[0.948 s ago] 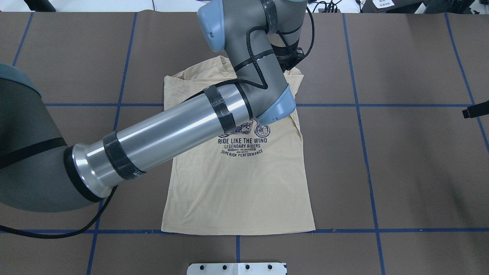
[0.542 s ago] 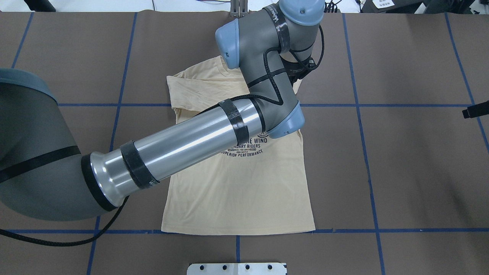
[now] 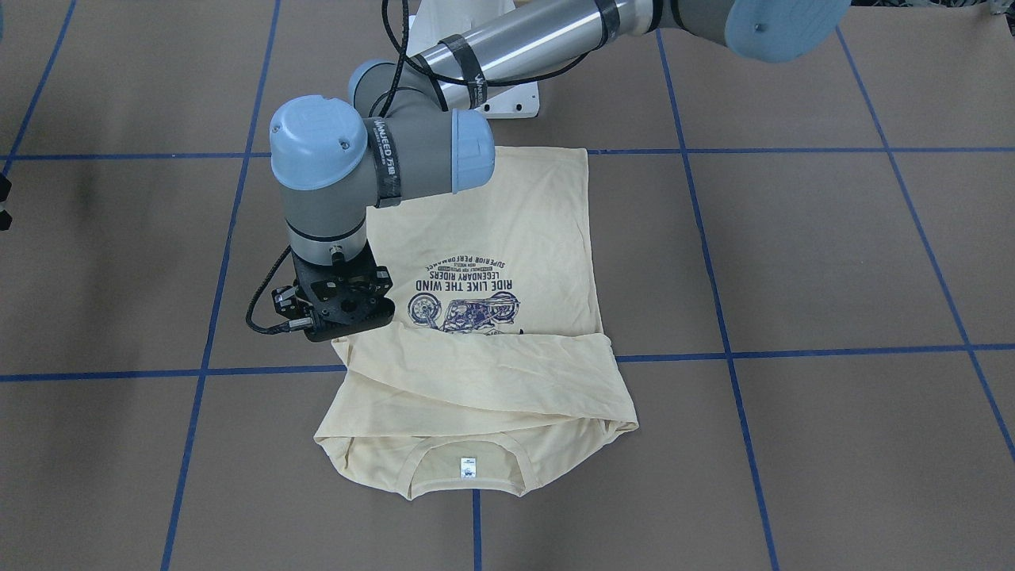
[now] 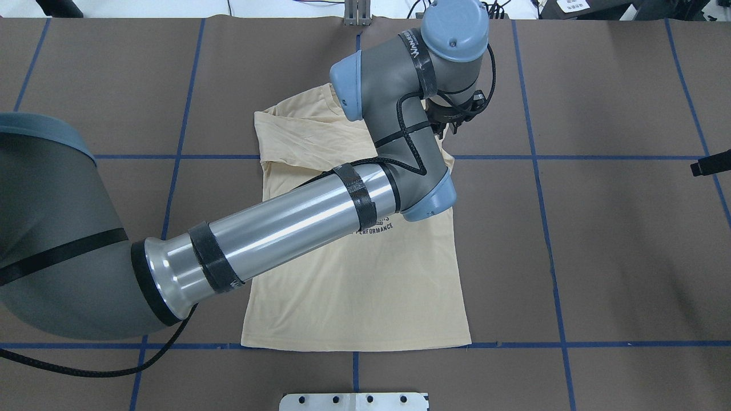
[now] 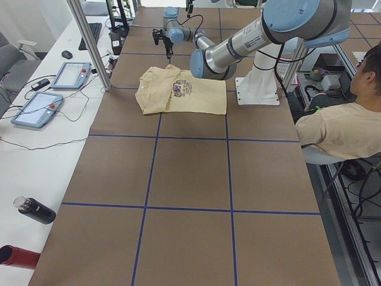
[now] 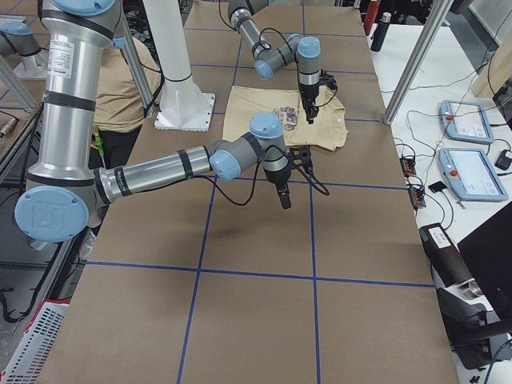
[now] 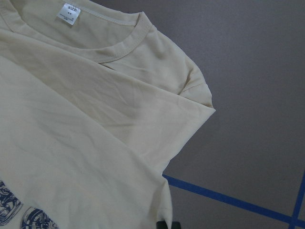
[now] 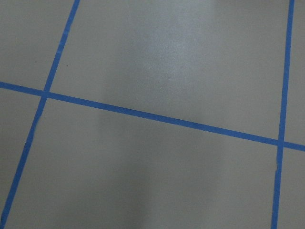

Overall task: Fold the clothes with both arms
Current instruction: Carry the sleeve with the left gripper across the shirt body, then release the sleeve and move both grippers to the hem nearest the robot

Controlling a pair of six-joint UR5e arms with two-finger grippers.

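At the folded-over corner of the T-shirt (image 3: 507, 230), spread print-up on the table (image 3: 793, 262), releasing cloth with left gripper (image 3: 339, 331) partly open; well away from T-shirt, cannot tell right gripper (image 4: 710, 165) opening.

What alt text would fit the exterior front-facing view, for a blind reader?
The grey metal left arm reaches over a pale cream-yellow T-shirt with a navy motorcycle print, spread on a brown table with blue tape lines. Its black gripper is releasing the corner of a fold across the shirt's upper part.
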